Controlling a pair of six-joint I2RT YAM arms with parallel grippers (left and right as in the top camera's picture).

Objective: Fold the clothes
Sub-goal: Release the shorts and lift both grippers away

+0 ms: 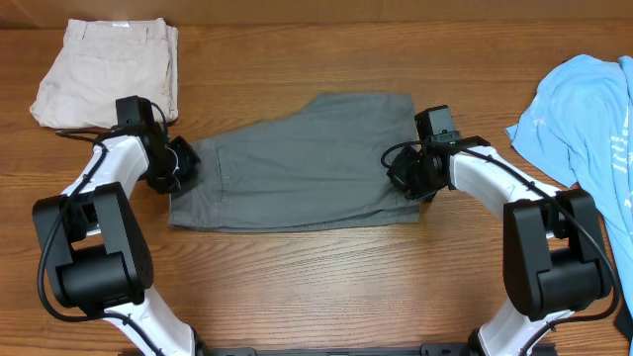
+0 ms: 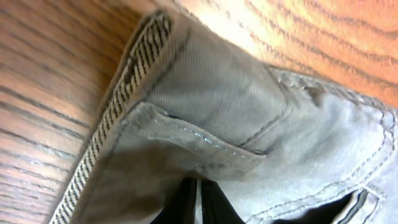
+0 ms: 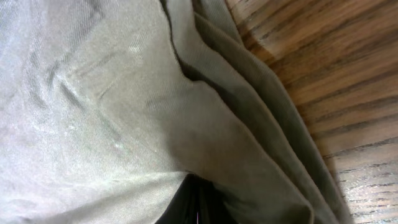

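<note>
While both arms reach in from the near edge of the counter, the grey shorts lie flat across its middle. The left gripper pinches the waistband end & the right gripper pinches the layered hem end, jaws pressed together on cloth each side. Farther back, beige shorts sit folded at the far-left corner; light-blue T-shirt sprawls along the right edge, toward the far-right corner.
</note>
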